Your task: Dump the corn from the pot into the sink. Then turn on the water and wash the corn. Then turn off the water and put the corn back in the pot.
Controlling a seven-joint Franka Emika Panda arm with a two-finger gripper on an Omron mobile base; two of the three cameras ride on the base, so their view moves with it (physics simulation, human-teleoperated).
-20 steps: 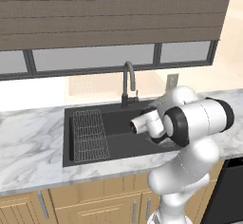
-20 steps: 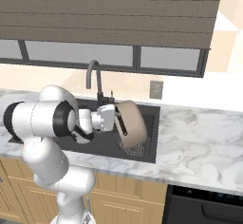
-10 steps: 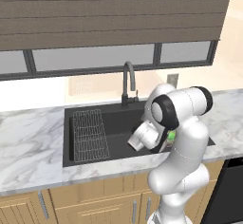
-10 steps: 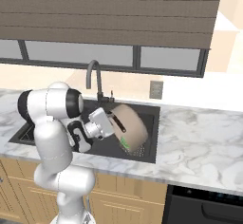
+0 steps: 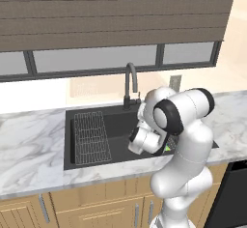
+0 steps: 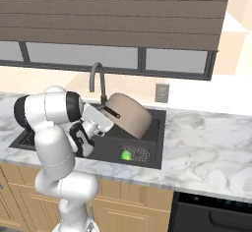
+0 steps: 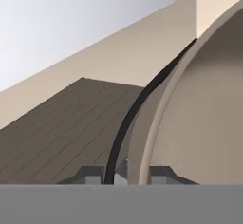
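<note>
A: Where's the corn (image 6: 127,155)?
B: Lower middle of the frame, lying on the drain grate (image 6: 138,153) in the sink (image 6: 153,147); its long axis is unclear.
A: The pot (image 6: 130,115)?
B: Just behind, tipped mouth-down leftward, rim clenched in the hand (image 7: 127,175). The faucet (image 6: 97,81) stands beyond.

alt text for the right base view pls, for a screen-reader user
A white robot arm holds a taupe pot tipped on its side over a black sink, its gripper clamped on the pot's rim. A small bright green corn lies on the sink floor by the drain grate, with a dark curved faucet behind on the marble counter.
</note>
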